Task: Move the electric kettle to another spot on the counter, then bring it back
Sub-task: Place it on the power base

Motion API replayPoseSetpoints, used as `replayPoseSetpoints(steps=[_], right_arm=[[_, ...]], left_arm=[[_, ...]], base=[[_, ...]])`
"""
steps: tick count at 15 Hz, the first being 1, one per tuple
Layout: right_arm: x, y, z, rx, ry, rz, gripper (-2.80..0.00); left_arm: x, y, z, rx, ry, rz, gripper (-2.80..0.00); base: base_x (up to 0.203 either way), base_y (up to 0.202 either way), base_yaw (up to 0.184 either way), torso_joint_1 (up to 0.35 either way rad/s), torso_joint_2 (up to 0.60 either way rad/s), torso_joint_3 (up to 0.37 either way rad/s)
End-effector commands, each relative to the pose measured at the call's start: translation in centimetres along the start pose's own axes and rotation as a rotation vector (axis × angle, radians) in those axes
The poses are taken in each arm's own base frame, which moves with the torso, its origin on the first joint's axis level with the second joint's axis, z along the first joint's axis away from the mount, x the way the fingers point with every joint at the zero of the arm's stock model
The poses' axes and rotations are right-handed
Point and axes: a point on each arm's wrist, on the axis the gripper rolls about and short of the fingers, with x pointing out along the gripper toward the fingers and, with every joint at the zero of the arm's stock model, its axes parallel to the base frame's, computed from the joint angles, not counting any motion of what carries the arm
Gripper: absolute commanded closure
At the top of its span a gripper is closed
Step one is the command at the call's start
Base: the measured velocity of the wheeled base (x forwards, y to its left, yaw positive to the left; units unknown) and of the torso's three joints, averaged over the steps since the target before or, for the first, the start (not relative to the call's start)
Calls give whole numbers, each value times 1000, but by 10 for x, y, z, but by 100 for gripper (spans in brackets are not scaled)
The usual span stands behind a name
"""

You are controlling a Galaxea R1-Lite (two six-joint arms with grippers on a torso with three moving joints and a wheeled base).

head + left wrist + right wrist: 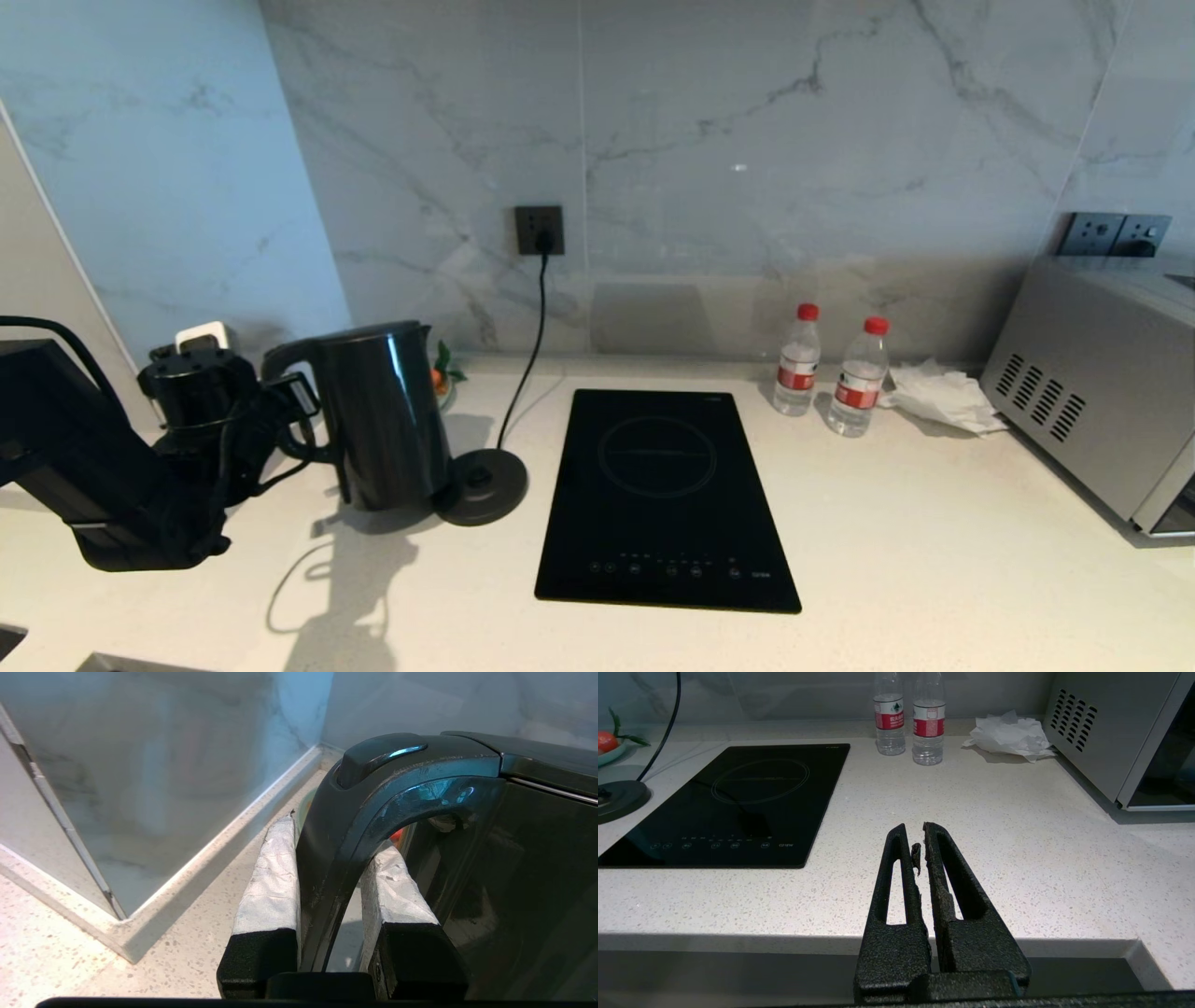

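Near the counter's (887,560) left back corner, my left gripper (327,882) clamps the electric kettle's (383,415) loop handle. I judge its glossy plastic slippery and top-heavy. My right gripper (920,854) is closed, empty.

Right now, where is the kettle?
In the head view the kettle is on the left, beside its base, left of the hob; the left pincer grips its handle.
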Motion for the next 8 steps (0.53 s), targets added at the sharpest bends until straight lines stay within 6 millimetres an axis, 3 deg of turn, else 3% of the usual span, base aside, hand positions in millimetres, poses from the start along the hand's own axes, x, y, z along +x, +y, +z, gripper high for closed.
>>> replayPoseSetpoints(steps=[1,8], right_arm=[[0,0,0,0,-1,0,0],[0,0,0,0,-1,0,0]], left_arm=[[-1,-3,2,-5,-15,-1,0],[-7,-18,2,-7,-18,-16,0]], base=[[0,0,0,0,0,0],[0,0,0,0,0,0]])
